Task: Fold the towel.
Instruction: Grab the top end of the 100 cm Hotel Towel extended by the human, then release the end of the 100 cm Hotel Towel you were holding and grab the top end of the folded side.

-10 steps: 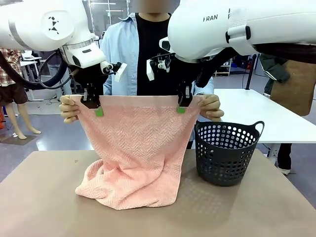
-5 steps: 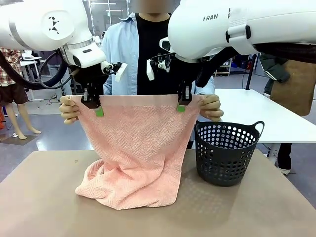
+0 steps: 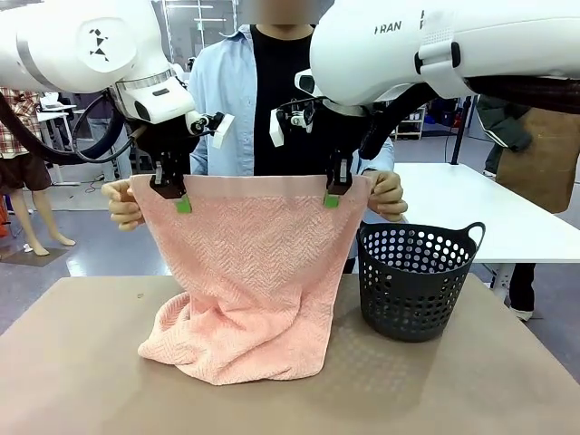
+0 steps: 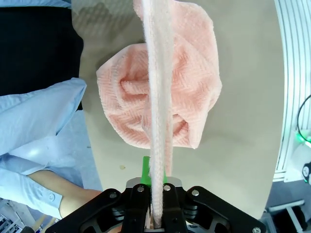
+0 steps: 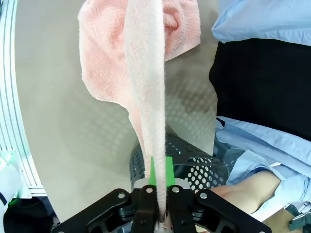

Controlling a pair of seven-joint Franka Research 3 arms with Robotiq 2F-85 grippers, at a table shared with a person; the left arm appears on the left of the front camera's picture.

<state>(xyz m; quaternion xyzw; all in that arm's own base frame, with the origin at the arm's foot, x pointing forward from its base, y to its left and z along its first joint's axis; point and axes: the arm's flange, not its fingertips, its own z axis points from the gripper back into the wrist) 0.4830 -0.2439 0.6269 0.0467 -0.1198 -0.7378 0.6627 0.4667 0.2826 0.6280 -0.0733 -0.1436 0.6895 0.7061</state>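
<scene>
Nearest, the towel point(image 3: 245, 344) lies bunched at its lower end just left of the table point(image 3: 471, 390)'s middle, beside the basket point(image 3: 417, 281); the rest hangs straight down from a top hem running level side to side; the left gripper point(image 3: 175, 198) and right gripper point(image 3: 335, 193) are each clamped on that hem, just inside its corners; beyond, the person's hands point(image 3: 122, 204) grasp the outer corners.

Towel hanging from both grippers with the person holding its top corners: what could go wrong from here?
1. The left gripper and right gripper pinch just the top hem of the towel; a slip might drop one side.
2. The person's hands grip the corners right beside the jaws; a sudden pull could tug their fingers.
3. The lower part lies bunched on the table close to the basket; it may fold unevenly or nudge the basket.
</scene>
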